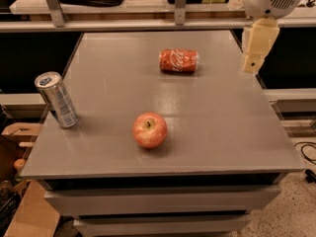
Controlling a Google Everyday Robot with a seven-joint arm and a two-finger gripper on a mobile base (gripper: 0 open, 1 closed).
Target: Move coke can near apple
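Observation:
The coke can, red with white script, lies on its side at the back middle of the grey table. The apple, red with yellowish patches, sits nearer the front, left of centre and well apart from the can. My gripper hangs over the table's right edge, to the right of the coke can and above it, touching nothing. It holds nothing that I can see.
A taller silver-and-blue can stands upright near the table's left edge. A shelf rail with posts runs behind the table. Cardboard boxes sit on the floor at the left.

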